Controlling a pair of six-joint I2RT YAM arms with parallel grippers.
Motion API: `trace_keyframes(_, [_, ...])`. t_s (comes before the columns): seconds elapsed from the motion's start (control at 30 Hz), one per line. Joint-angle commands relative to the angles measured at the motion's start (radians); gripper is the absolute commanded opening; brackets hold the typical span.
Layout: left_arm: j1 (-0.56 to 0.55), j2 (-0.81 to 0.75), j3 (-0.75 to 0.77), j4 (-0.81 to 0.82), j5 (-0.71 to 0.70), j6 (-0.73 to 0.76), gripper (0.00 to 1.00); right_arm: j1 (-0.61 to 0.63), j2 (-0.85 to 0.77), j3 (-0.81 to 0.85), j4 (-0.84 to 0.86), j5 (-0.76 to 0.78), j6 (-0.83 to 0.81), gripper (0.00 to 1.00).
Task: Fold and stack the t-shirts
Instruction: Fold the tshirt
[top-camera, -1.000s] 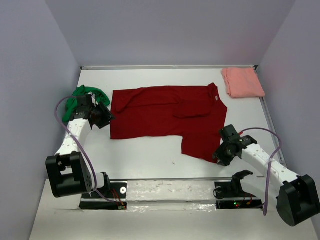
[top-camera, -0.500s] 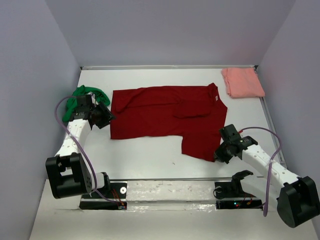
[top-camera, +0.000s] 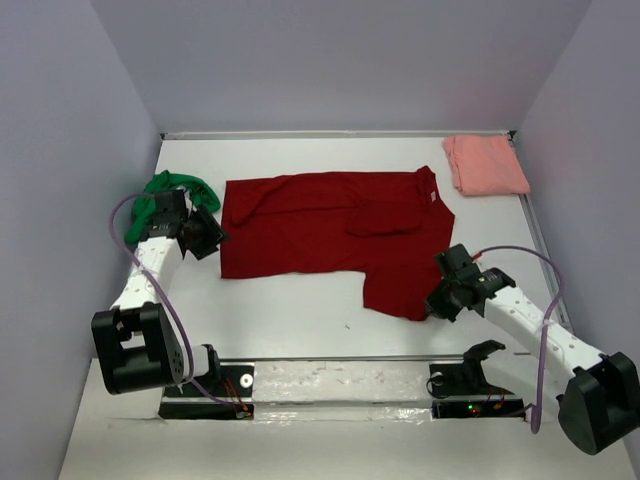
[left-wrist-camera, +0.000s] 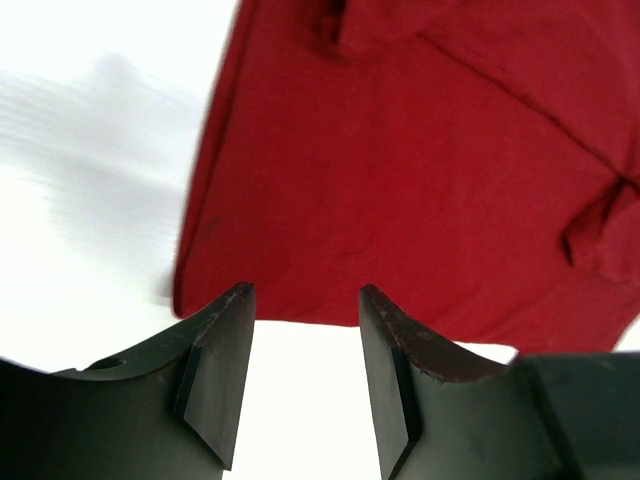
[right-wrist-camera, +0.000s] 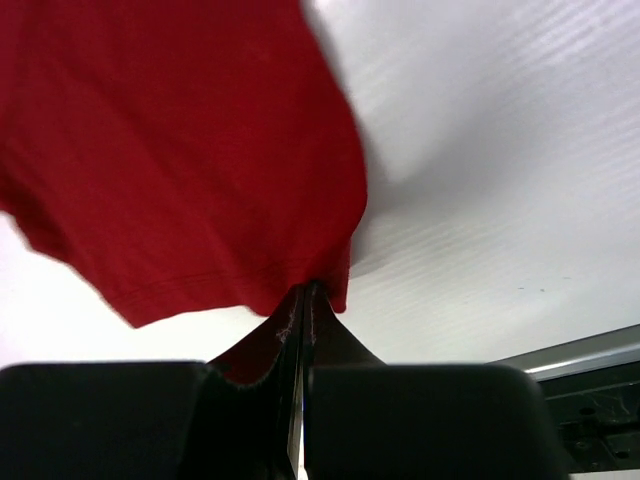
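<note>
The dark red t-shirt (top-camera: 330, 230) lies spread across the middle of the table, one part folded over near its collar. My right gripper (top-camera: 432, 305) is shut on the shirt's near right corner (right-wrist-camera: 310, 285), and the cloth rises from the table at the pinch. Just off the shirt's left edge, my left gripper (top-camera: 215, 238) stands open with only white table between its fingers (left-wrist-camera: 225, 370); the red cloth (left-wrist-camera: 420, 170) lies right ahead of them. A bright green t-shirt (top-camera: 178, 186) is bunched behind the left arm. A salmon pink t-shirt (top-camera: 485, 163) lies folded at the far right corner.
Grey walls close the table on the left, back and right. A metal rail (top-camera: 340, 372) runs along the near edge between the two arm bases. The right arm's purple cable (top-camera: 545, 300) loops near the right wall.
My right gripper has shut on the red shirt's near right corner and pulled it slightly up and toward the far side. The left arm has hardly moved.
</note>
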Motion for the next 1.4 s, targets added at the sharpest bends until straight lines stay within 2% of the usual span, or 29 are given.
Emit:
trace_keyframes(0.0, [-0.018, 0.024, 0.024, -0.114, -0.162, 0.018, 0.56, 0.027, -0.003, 0.118, -0.007, 0.107, -0.023, 0.0])
trace_keyframes(0.13, [-0.035, 0.015, 0.037, -0.183, -0.283, -0.006, 0.57, 0.036, -0.021, 0.126, 0.024, 0.109, -0.034, 0.0])
trace_keyframes(0.37, [-0.038, 0.05, 0.025, -0.28, -0.283, -0.044, 0.58, 0.036, -0.018, 0.11, 0.058, 0.086, -0.078, 0.0])
trace_keyframes(0.53, [-0.041, 0.081, -0.011, -0.273, -0.253, -0.067, 0.58, 0.036, -0.055, 0.101, 0.061, 0.072, -0.08, 0.0])
trace_keyframes(0.67, [-0.057, 0.136, -0.02, -0.23, -0.168, -0.086, 0.56, 0.036, -0.063, 0.112, 0.055, 0.08, -0.084, 0.0])
trace_keyframes(0.9, [-0.084, 0.196, -0.028, -0.177, -0.139, -0.087, 0.52, 0.036, -0.081, 0.112, 0.036, 0.089, -0.078, 0.0])
trace_keyframes(1.37, [-0.087, 0.214, 0.015, -0.194, -0.212, -0.091, 0.52, 0.036, -0.093, 0.117, 0.015, 0.09, -0.072, 0.0])
